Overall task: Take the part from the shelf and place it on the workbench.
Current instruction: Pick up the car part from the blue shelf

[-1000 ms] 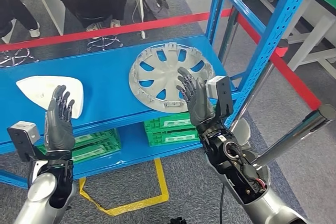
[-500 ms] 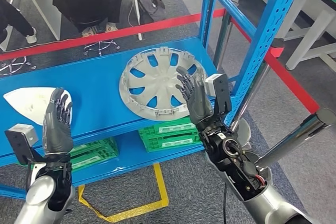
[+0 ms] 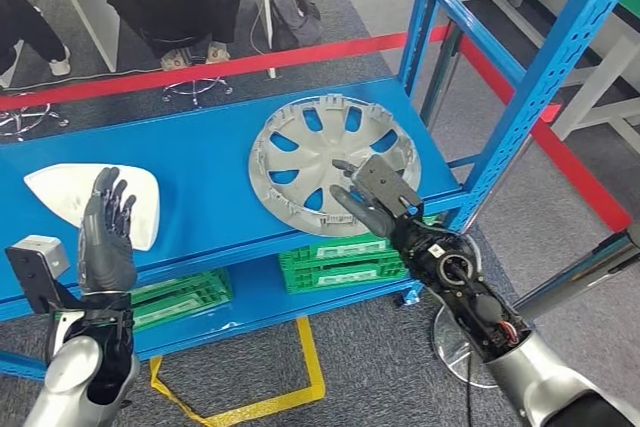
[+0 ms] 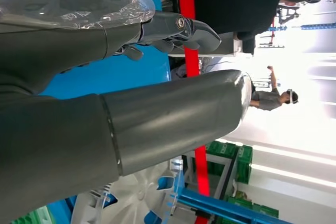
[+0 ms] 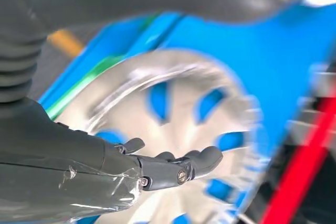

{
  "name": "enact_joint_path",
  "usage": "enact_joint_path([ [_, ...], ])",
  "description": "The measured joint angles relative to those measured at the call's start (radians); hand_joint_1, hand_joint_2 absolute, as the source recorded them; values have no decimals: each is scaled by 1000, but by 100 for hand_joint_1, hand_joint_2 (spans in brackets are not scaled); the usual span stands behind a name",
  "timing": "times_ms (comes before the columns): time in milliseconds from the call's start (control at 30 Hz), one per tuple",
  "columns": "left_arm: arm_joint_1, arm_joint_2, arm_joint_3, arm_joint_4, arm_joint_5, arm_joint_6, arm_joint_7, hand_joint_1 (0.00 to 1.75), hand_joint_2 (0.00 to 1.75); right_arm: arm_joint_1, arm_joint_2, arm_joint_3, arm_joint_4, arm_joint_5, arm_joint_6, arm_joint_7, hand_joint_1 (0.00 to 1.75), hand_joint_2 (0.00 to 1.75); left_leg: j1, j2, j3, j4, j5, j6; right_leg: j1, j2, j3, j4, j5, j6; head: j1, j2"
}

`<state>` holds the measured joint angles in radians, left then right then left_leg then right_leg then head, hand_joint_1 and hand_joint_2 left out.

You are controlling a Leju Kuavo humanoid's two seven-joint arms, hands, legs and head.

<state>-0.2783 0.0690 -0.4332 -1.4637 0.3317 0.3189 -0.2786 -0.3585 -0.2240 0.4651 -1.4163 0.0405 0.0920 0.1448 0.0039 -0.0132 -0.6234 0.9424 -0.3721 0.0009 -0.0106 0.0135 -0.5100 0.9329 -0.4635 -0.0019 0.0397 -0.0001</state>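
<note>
- The silver wheel cover (image 3: 334,163) lies flat on the blue shelf (image 3: 204,162), toward its post end.
- The right hand (image 3: 367,197) hovers over the cover's near rim, fingers extended, holding nothing.
- The left hand (image 3: 106,236), upright with fingers spread and empty, stands before a white part (image 3: 75,193), well apart from the cover.

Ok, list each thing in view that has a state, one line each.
Silver plastic wheel cover: flat on the blue shelf, unheld.
White teardrop-shaped panel: flat on the same shelf, untouched.
Right hand: fingers extended, over the cover's near rim, holding nothing.
Left hand: raised, fingers apart, holding nothing.
Green crates: on the lower shelf.
</note>
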Motion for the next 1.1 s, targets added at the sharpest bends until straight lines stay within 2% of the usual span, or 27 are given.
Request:
enact_joint_path([
  [100, 2, 3, 0, -8, 1, -5, 3, 0, 0, -15, -40, -1, 36, 59, 69, 57, 0, 175, -1, 0, 0, 1, -1, 2, -1, 0, 2, -3, 1, 11, 4, 0],
  [200, 3, 4, 0, -13, -1, -6, 4, 0, 0, -31, -63, 7, 73, 107, 120, 94, 0, 175, -1, 0, 0, 1, 0, 4, -1, 0, 1, -3, 2, 16, 3, 0],
  [467, 7, 9, 2, -34, -12, 3, 20, 0, 0, -121, -103, 59, 176, 211, 229, 117, 0, 175, 3, 1, 4, -1, 1, 3, 2, 0, 3, -3, 2, 17, -4, 0],
  [800, 11, 14, 3, -50, -13, 3, 23, 0, 0, -170, -124, 111, 235, 258, 263, 120, 0, 175, 3, 1, 7, -2, 1, 3, 3, 0, 5, -3, 1, 16, -6, 0],
  [1100, 11, 16, 3, -55, -16, 2, 33, 0, 0, -236, -127, 178, 297, 393, 327, 58, 0, 175, 3, 1, 7, -2, 1, 3, 3, 0, 6, -3, 2, 16, -6, 0],
])
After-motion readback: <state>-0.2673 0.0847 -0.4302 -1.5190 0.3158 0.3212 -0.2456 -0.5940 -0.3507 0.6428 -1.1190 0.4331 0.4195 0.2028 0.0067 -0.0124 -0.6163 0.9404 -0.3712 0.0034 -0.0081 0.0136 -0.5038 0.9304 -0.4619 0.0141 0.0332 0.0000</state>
